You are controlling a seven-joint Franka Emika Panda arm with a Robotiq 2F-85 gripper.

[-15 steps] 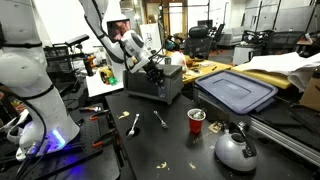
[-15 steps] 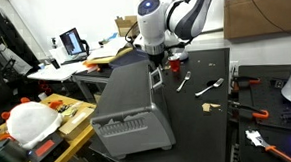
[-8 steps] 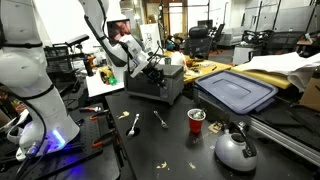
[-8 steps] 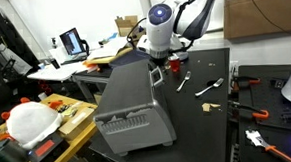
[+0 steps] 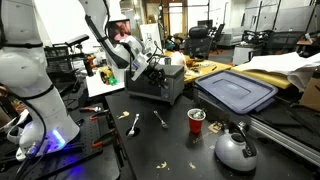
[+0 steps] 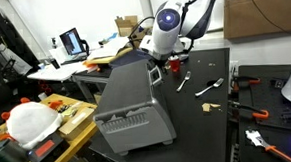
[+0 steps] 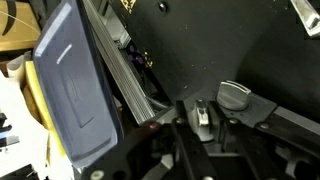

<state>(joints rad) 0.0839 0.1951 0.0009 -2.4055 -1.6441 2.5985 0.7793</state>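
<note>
A grey toaster stands on the black table. My gripper is at the toaster's far end, by its front panel. In the wrist view my gripper has the toaster's pale lever between its dark fingers. The jaws stand narrowly apart, with a thin gap showing beside the lever. A round grey knob sits just next to the lever.
A red cup, a silver kettle and two utensils lie in front of the toaster. A blue bin lid is beside it. Cutlery and orange-handled tools lie near the table's edge.
The wrist has shifted a little sideways at the toaster's end. The toaster and the things on the table have not moved.
</note>
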